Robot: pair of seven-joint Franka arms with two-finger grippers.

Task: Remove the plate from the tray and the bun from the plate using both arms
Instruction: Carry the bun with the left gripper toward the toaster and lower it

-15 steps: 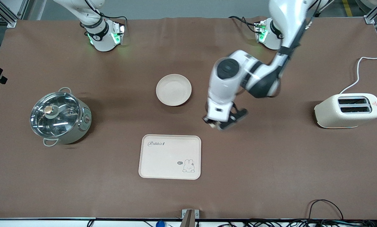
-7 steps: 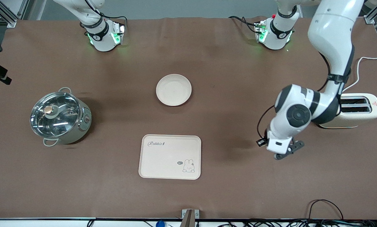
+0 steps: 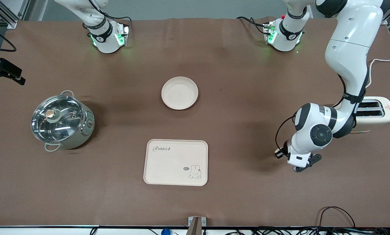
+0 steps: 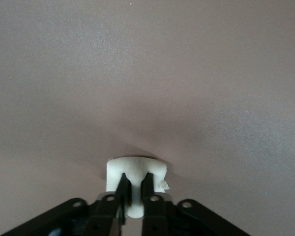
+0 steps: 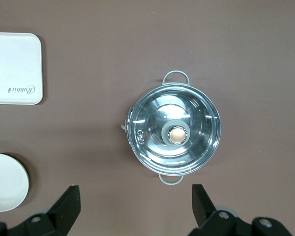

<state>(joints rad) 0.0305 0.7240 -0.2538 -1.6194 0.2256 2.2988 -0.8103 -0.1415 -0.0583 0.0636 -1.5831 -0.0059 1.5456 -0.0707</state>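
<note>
Brown matting covers the table (image 3: 247,195), and the cream-white plate (image 3: 179,93) sits just above the centre of the front view, bare and apart from everything else. Below it, in the lower middle of that frame, lies the rectangular rabbit tray (image 3: 176,162); the lidded steel pot (image 3: 61,120) stands at middle frame on the right arm's end of the table, and the toaster (image 3: 374,114) shows at the frame's edge on the left arm's end, partly covered by the left arm. The left gripper (image 3: 300,167) is in the lower part of the front view, over bare matting between the tray and the toaster. In the left wrist view its fingers (image 4: 122,189) are clamped on the bun (image 4: 135,179), a pale chunk at the bottom centre of that picture with only matting under it. The right gripper (image 5: 135,209) is seen at the left edge of the front view and in the right wrist view, fingers wide apart at the bottom edge, holding nothing, high over the pot (image 5: 173,132); that arm waits.
</note>
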